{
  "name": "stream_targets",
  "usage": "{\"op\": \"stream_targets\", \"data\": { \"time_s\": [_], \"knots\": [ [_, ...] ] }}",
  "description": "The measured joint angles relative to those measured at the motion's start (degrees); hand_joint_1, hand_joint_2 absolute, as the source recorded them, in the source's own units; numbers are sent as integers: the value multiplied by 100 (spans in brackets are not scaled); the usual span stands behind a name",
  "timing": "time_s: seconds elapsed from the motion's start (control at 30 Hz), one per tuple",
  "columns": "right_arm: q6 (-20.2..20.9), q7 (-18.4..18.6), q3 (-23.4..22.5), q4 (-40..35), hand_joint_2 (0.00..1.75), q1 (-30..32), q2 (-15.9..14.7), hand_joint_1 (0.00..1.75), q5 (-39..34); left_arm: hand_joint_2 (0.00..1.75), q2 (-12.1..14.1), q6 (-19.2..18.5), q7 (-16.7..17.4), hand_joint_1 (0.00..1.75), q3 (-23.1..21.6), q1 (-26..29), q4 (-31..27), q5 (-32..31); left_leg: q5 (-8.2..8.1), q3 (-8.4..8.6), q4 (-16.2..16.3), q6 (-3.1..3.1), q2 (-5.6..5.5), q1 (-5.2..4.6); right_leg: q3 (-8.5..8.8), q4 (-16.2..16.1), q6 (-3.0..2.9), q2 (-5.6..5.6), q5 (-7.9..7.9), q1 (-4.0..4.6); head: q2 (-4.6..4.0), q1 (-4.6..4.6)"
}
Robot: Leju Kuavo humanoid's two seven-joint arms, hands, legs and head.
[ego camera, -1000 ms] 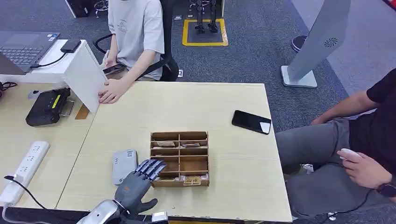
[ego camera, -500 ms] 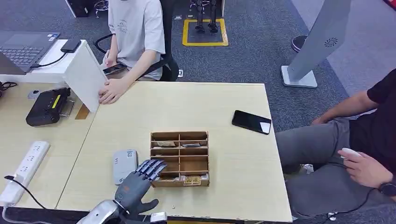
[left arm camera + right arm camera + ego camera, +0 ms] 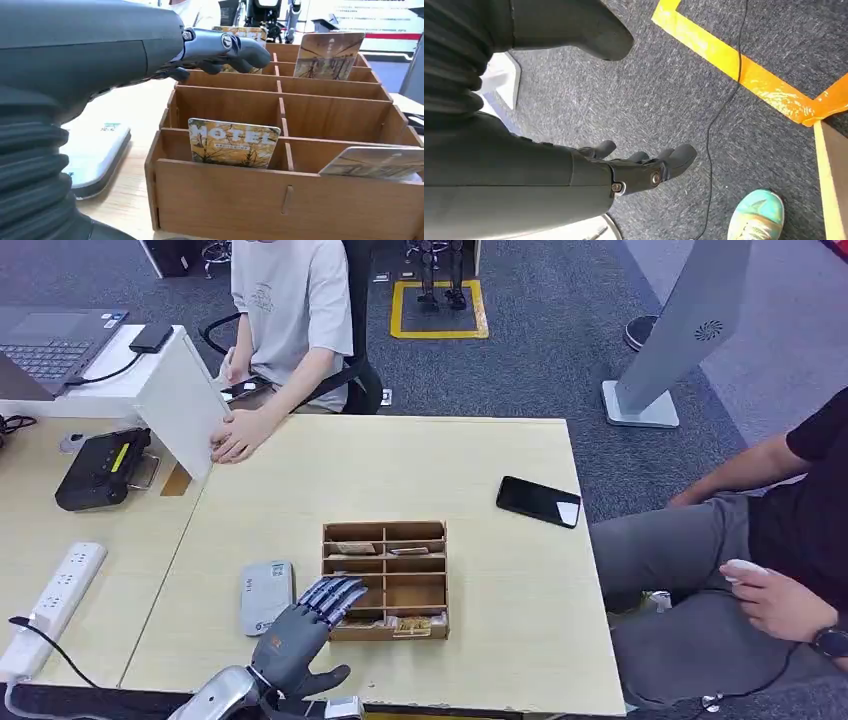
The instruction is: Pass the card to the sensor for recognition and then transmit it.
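- Left hand (image 3: 300,625) low over near tabletop (image 3: 480,470) edge, fingers (image 3: 335,592) apart and extended flat, holding nothing, tips above near-left corner of wooden card box (image 3: 385,580).
- From left wrist view, fingers (image 3: 220,47) seen above box's left-side compartments, not touching any card.
- "HOTEL" card (image 3: 232,143) stood upright in box's near-left compartment; in head view, same card (image 3: 415,622) in front row.
- More cards (image 3: 327,55) upright in farther compartments; another card (image 3: 380,161) tilted in near-right compartment.
- Grey card sensor (image 3: 266,595) flat on tabletop just left of box, beside left hand.
- Right hand (image 3: 634,167) hung over carpet floor, fingers loosely apart, empty.
- Black phone (image 3: 538,501) on tabletop, well right of box.
- Seated person (image 3: 290,310) at far side, hand (image 3: 238,435) resting on tabletop edge.
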Motion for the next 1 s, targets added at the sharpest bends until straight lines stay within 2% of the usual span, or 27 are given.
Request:
{"op": "stream_targets", "data": {
  "time_s": [0.33, 0.6, 1.0],
  "knots": [
    [-4, 0, 7, 0, 175, 1, 0, 0, -7, 175, -2, 55, 18, 0, 2, 10, -4, -50, 0, 0, 0, 0, 0, 0, 0, 0, 0, 0, 0, 0, 0, 0],
    [-24, 0, 42, 4, 175, 1, 0, 0, -59, 175, -24, 352, 324, 0, -39, 13, -9, -761, 0, 0, 0, 0, 0, -1, 0, 0, 0, 0, 0, 0, 0, 0],
    [-33, 0, 50, 15, 175, 6, 0, 0, -87, 175, -24, 459, 444, 0, -103, 20, 7, -986, 0, -1, 0, 0, 0, 0, 0, 0, 0, 0, 0, 0, 0, 0]
  ]
}}
